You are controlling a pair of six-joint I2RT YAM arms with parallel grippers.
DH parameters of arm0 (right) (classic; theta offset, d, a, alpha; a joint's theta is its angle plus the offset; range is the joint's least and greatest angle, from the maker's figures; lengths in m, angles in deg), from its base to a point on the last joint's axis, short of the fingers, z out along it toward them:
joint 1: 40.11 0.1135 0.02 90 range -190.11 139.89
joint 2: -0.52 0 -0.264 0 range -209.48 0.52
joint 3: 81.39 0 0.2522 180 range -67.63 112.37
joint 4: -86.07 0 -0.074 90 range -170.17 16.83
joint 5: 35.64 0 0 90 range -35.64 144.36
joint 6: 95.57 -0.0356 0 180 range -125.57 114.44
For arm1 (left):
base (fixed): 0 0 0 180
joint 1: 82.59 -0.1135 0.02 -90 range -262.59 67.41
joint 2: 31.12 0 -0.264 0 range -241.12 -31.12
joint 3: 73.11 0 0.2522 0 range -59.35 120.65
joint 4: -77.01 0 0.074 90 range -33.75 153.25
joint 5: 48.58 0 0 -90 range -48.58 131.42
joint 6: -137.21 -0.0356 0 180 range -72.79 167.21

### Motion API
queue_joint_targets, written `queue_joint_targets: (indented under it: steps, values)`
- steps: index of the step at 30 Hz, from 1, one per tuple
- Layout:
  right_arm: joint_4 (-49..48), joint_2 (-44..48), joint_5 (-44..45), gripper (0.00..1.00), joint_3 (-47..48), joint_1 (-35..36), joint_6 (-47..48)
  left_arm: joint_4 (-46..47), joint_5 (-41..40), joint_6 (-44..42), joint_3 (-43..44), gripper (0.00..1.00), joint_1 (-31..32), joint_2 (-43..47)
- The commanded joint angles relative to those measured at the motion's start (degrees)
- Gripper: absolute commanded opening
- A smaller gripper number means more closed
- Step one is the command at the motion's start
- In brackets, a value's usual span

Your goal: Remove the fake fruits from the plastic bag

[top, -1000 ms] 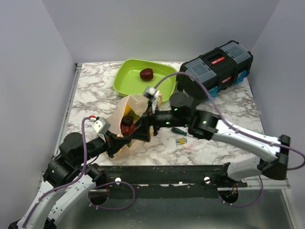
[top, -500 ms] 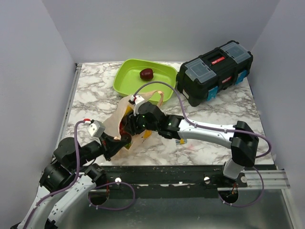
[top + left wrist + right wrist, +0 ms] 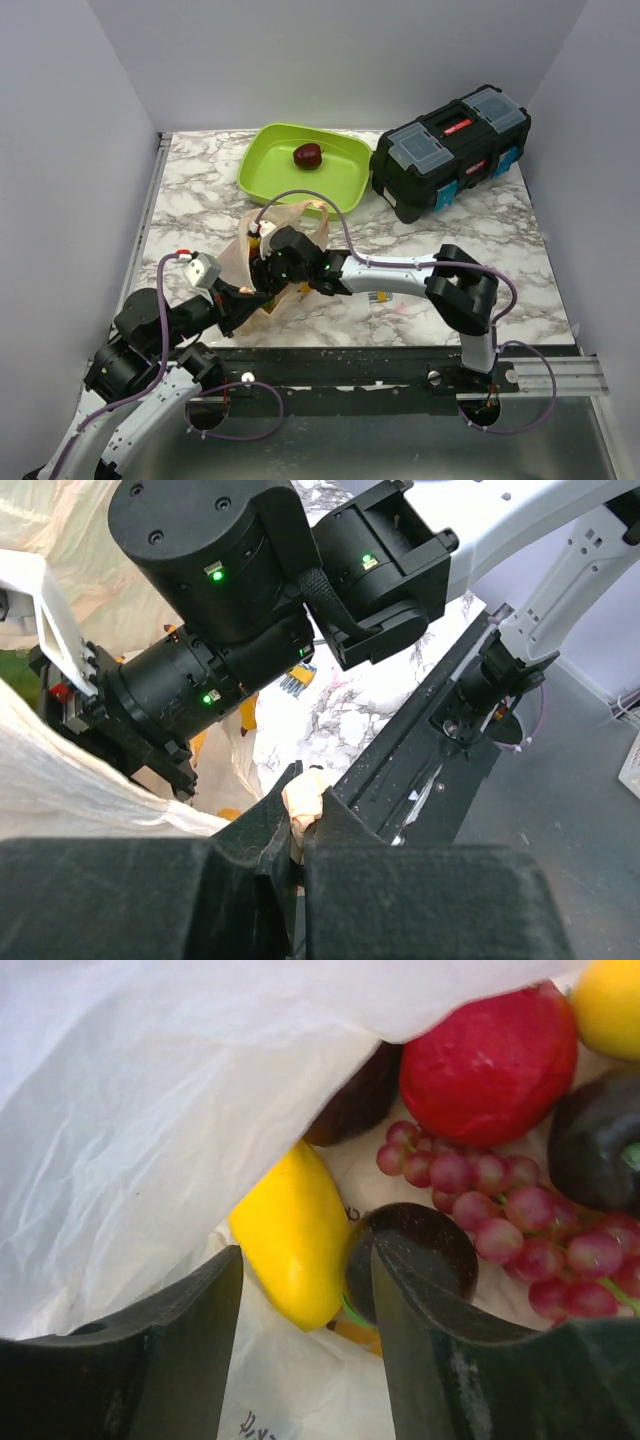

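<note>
Your left fingers (image 3: 380,880) are clamped on a pinch of the plastic bag (image 3: 150,1090), probably to hold its mouth open for the other arm. Your right fingers (image 3: 150,1350) are spread inside it, gripping nothing. The yellow fruit (image 3: 290,1240) is just ahead between them and a dark fruit (image 3: 415,1245) crowds the right one. Bag film sags over the left one, so room's tight. The grapes (image 3: 520,1220) and red fruit (image 3: 490,1055) sit further ahead.

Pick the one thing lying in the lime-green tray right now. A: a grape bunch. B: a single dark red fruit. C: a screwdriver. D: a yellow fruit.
B: the top view shows one dark red fruit lying alone in the lime-green tray.
</note>
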Motion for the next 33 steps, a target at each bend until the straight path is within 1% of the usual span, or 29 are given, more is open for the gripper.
queue_joint_targets:
  steps: [1,2,6,9,13,16,20,25,27,33]
  values:
    - [-7.46,-2.39,-6.82,0.61,0.67,0.35,2.1,0.84,-0.08,0.38,-0.4,0.0,0.03,-0.71]
    - [-7.67,-3.05,-7.18,0.63,0.77,0.34,2.28,0.8,-0.36,0.35,-0.4,0.0,0.03,-0.7]
    - [-7.13,-5.15,-8.62,0.64,1.82,0.45,2.04,1.13,0.32,0.43,-0.4,0.0,-0.08,0.0]
    - [-7.43,-5.92,-9.14,0.67,2.18,0.81,1.6,1.81,0.8,0.33,-0.42,0.0,-0.05,1.5]
    - [-8.57,-6.2,-9.62,0.75,1.69,2.02,2.17,3.31,2.41,1.74,0.36,0.0,-0.08,2.37]
    - [-8.33,-7.93,-10.64,0.77,2.52,2.59,2.25,5.14,3.13,2.51,-0.37,0.0,-0.05,2.63]
    - [-8.8,-10.56,-10.93,0.81,3.27,3.03,2.91,5.56,4.48,2.37,-1.03,0.0,-0.08,1.86]
    - [-8.04,-13.01,-10.79,0.92,4.82,3.54,4.0,5.08,3.9,2.15,-2.06,0.0,-0.04,1.03]
    - [-7.86,-14.46,-11.02,0.93,5.56,3.63,4.52,4.94,3.84,1.86,-2.06,0.0,-0.12,0.51]
    - [-5.41,-19.99,-2.79,0.93,7.29,4.3,6.31,4.2,1.28,1.4,-2.13,0.0,-0.04,1.47]
